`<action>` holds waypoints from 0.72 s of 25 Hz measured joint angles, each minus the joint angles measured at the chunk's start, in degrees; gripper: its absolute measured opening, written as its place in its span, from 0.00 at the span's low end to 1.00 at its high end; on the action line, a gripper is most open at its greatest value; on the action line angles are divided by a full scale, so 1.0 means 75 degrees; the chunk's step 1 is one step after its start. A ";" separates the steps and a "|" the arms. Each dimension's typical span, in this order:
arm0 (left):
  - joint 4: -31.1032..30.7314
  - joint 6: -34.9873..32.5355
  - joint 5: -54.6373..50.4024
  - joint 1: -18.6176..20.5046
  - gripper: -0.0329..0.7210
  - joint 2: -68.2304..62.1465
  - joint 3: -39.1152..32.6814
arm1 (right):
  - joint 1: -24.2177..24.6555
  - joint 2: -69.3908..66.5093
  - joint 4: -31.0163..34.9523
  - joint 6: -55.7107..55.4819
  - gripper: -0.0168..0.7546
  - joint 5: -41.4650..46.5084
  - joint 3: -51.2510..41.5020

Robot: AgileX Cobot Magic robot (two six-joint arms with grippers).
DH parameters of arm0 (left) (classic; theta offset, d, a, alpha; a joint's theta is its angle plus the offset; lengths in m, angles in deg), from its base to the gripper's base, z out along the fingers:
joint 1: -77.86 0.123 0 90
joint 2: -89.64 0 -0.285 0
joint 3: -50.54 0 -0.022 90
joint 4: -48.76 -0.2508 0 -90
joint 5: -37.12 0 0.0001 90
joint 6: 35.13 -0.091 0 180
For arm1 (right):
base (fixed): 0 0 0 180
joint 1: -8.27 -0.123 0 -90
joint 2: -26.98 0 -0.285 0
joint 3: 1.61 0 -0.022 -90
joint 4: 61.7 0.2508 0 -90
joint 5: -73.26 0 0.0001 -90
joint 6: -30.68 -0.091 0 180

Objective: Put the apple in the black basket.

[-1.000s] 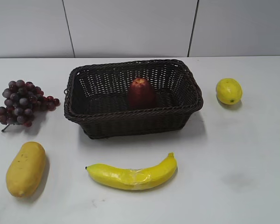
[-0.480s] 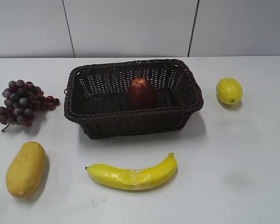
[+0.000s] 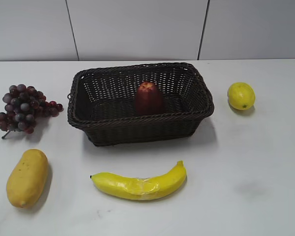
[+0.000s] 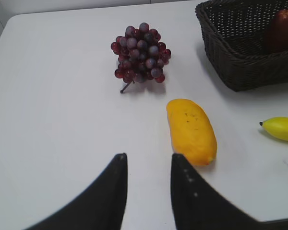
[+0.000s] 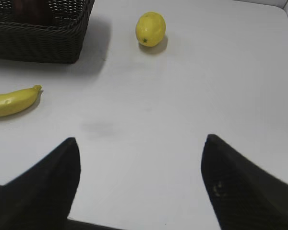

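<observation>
Inside woven black basket (image 3: pixel 140 125) stands glossy apple (image 3: pixel 148 98).

Dk red apple (image 3: pixel 148 98), brown-blk woven basket (image 3: pixel 137 129), yellow lemon (image 3: pixel 241 95).

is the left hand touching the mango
Apart. The left wrist view shows bare white table between the left hand and the mango; its fingers hold nothing and hang near the mango's closest end without meeting it.
</observation>
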State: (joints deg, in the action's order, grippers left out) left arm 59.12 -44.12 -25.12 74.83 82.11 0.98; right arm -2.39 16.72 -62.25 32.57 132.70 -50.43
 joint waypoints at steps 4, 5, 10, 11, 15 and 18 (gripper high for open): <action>0.0000 0.0000 0.0000 0.0000 0.36 0.0000 0.0000 | 0.0143 0.0243 0.0007 0.0008 0.79 -0.0003 0.0000; 0.0000 0.0000 0.0000 0.0000 0.36 0.0000 0.0000 | 0.0285 0.0323 0.0007 0.0008 0.79 -0.0003 0.0000; 0.0008 0.0000 0.0000 0.0000 0.36 0.0000 0.0000 | 0.1034 0.0343 0.0007 0.0008 0.79 -0.0003 0.0000; 0.0008 0.0000 0.0000 0.0000 0.36 0.0000 0.0000 | 0.1081 0.0343 0.0007 0.0008 0.79 -0.0003 0.0000; 0.0008 0.0000 0.0000 0.0000 0.36 0.0000 0.0000 | 0.1136 0.0346 0.0007 0.0001 0.79 -0.0003 0.0000; 0.0008 0.0000 0.0000 0.0000 0.36 0.0000 0.0000 | 0.1256 0.0346 0.0007 0.0001 0.79 -0.0003 0.0000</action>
State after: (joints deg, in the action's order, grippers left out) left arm 59.18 -44.12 -25.12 74.83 82.11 0.98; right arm 7.03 19.32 -62.20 32.57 132.68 -50.43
